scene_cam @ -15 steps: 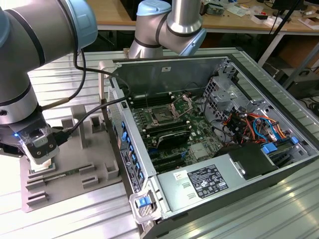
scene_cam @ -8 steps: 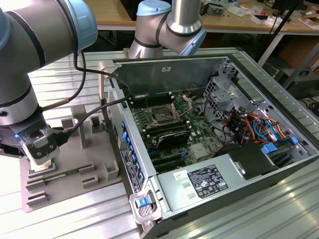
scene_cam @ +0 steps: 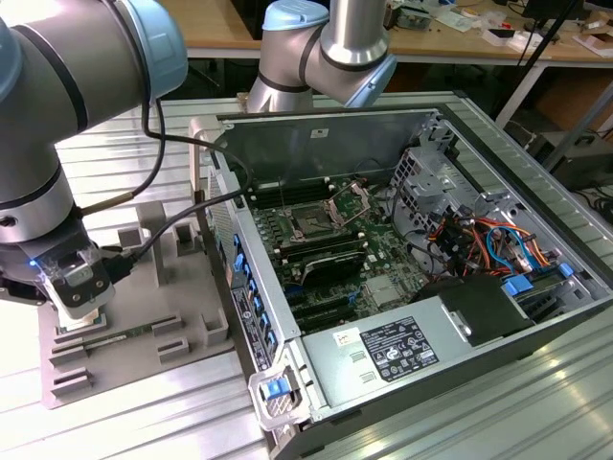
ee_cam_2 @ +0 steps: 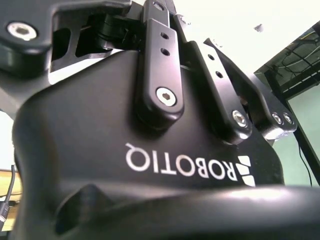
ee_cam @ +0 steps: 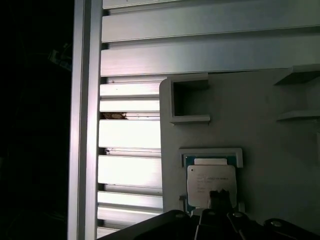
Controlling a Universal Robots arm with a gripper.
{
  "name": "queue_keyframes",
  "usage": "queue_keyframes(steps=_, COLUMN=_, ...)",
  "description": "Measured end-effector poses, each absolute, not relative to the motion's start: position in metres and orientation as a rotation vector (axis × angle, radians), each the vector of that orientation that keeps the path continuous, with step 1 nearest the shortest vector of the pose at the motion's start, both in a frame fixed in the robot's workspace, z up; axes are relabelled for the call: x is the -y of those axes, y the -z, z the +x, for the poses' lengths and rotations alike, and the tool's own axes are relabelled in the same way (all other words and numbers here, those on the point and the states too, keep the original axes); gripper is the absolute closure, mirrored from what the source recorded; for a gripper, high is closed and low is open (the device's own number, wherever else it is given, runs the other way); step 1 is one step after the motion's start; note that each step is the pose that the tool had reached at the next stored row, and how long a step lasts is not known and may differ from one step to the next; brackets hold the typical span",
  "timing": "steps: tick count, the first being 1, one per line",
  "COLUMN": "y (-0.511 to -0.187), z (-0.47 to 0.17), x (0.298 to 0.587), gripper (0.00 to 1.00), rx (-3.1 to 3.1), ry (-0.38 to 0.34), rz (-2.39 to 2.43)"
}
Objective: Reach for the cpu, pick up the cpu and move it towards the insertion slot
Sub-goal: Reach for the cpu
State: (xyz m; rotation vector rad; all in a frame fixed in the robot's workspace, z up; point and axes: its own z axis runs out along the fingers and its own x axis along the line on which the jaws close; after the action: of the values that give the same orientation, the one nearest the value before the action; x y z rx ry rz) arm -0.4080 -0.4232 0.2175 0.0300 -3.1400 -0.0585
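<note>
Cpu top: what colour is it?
The cpu is pale silvery-white on top, clearest in the first wrist view.

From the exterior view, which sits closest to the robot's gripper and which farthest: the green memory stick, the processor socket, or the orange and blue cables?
1. The green memory stick: on the grey tray, right beside the gripper.
2. The insertion slot: in the middle of the open computer case.
3. The orange and blue cables: at the case's far side, toward the exterior view's right.
</note>
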Motion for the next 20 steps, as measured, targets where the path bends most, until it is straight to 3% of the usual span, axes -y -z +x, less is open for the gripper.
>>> queue_keyframes(steps=9, y=-0.2149, z=-0.408, x=0.4232, gripper=0.89, rx=3.14, ry=0.059, rz=0.03)
queue_keyframes(steps=11, y=-0.2148, z=-0.408, x=0.4232, gripper=0.83, rx=3.14, ry=0.058, rz=0.03)
queue_keyframes(steps=13, y=-0.2146, z=-0.408, x=0.4232, gripper=0.83, rx=3.14, ry=0.058, rz=0.03)
queue_keyframes(steps=16, y=-0.2143, z=-0.408, x=0.4232, gripper=0.58, rx=3.14, ry=0.059, rz=0.03)
queue_keyframes(steps=17, y=-0.2142, z=-0.408, x=0.4232, gripper=0.58, rx=3.14, ry=0.059, rz=0.03)
queue_keyframes(steps=19, y=-0.214, z=-0.408, x=0.4232, gripper=0.46, rx=3.14, ry=0.059, rz=0.03)
queue_keyframes(steps=20, y=-0.2139, z=-0.408, x=0.4232, gripper=0.46, rx=3.14, ry=0.059, rz=0.03)
